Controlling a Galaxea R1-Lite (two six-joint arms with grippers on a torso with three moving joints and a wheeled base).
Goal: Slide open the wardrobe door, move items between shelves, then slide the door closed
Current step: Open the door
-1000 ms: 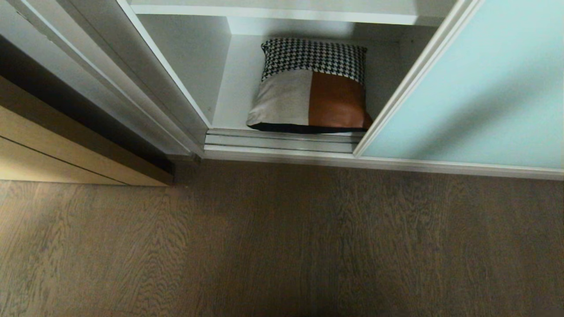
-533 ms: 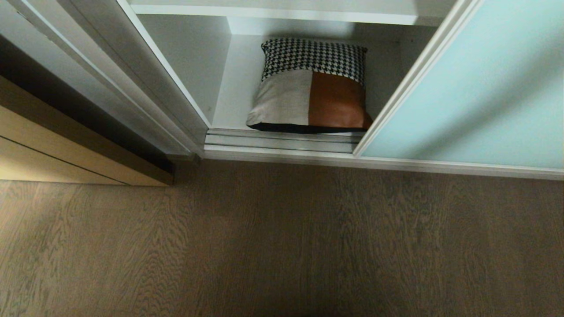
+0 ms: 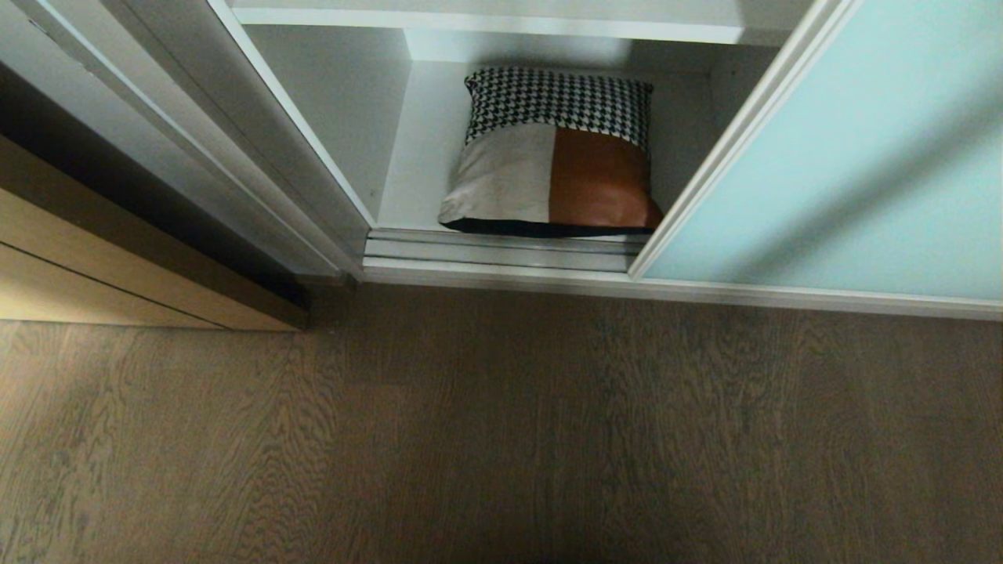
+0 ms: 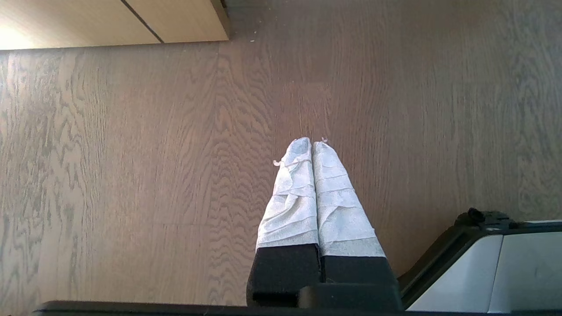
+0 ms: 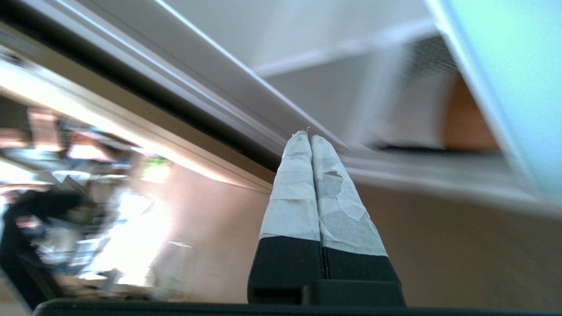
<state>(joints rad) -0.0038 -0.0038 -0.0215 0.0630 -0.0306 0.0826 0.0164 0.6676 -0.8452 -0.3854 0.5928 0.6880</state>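
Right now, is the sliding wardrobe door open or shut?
Open. The sliding wardrobe door stands to the right, leaving the cushion on the bottom shelf exposed.

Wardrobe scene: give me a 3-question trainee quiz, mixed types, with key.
1. True or false: the sliding door fully covers the cushion.
2. The cushion sits: A) on the wood floor, B) on the bottom shelf, C) in an end effector.
3. Fill in: both the left end effector and the right end effector are ____.

Key:
1. False; the door is slid aside and the cushion shows.
2. B.
3. Shut, holding nothing.
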